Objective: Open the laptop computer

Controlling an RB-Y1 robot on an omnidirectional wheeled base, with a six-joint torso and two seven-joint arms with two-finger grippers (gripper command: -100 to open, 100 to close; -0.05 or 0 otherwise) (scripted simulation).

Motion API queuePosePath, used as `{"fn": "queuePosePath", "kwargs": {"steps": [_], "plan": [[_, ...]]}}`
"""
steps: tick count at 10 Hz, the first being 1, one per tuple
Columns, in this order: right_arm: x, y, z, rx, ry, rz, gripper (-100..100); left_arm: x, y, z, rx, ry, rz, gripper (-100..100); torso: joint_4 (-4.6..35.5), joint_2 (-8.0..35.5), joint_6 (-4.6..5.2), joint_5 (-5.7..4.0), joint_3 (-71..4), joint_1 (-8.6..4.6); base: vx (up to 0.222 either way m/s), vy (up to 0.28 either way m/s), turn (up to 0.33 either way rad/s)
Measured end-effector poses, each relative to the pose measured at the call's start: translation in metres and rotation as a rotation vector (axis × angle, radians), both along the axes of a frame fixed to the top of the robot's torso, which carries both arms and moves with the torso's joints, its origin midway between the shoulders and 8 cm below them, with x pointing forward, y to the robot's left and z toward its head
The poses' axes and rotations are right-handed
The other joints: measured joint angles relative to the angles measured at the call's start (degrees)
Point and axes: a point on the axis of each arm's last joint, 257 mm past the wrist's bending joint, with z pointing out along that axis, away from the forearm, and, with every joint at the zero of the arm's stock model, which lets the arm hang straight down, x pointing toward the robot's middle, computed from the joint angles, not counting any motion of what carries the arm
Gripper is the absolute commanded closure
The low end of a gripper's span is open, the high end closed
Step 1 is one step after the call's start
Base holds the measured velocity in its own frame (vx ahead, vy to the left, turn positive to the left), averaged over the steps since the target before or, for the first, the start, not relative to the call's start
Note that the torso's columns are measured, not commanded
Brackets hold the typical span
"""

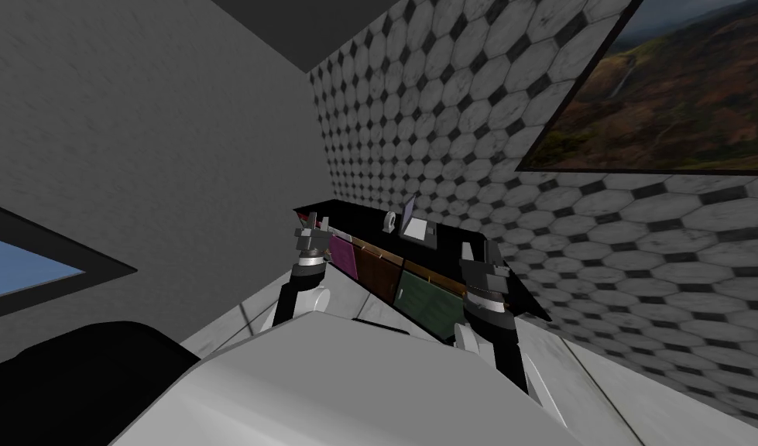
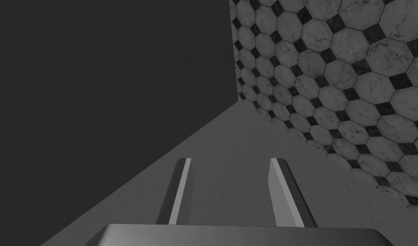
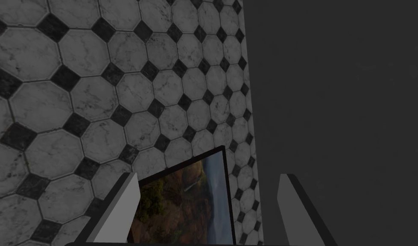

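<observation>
Laptop [image 1: 414, 224] sitting lid-raised on the black desk [image 1: 456, 237]; left gripper [image 2: 230, 160] and right gripper [image 3: 209, 175] hovering nearby, the 2 fingers of each spread apart.

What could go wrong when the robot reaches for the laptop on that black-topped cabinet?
The small white round thing stands right beside the laptop, so a reaching arm might knock it over. The right gripper and left gripper both have open fingers aimed away from the laptop, so a hurried swing could bump the cabinet. The laptop's lid looks partly raised already; a hard push might slide it.
</observation>
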Motion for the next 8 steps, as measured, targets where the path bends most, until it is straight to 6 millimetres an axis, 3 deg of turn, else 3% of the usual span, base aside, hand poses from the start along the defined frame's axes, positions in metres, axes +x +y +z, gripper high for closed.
{"fn": "queuePosePath", "kwargs": {"steps": [4,5,8], "plan": [[0.000,0.000,0.000,0.000,0.000,0.000,0,0.000,0.000,0.000,0.000,0.000,0.000,0,16.9,16.9,0.00,0.00,-33.8,0.00,0.000,0.000,0.000],[0.000,0.000,0.000,0.000,0.000,0.000,-100,0.000,0.000,0.000,0.000,0.000,0.000,0,21.1,21.2,0.00,0.00,-42.3,0.00,0.015,0.049,0.049],[0.002,-0.014,-0.019,-0.107,0.083,-0.044,-100,0.000,0.000,0.000,0.000,0.001,0.000,0,23.8,23.8,0.01,0.06,-47.6,0.19,0.017,0.113,0.066]]}}
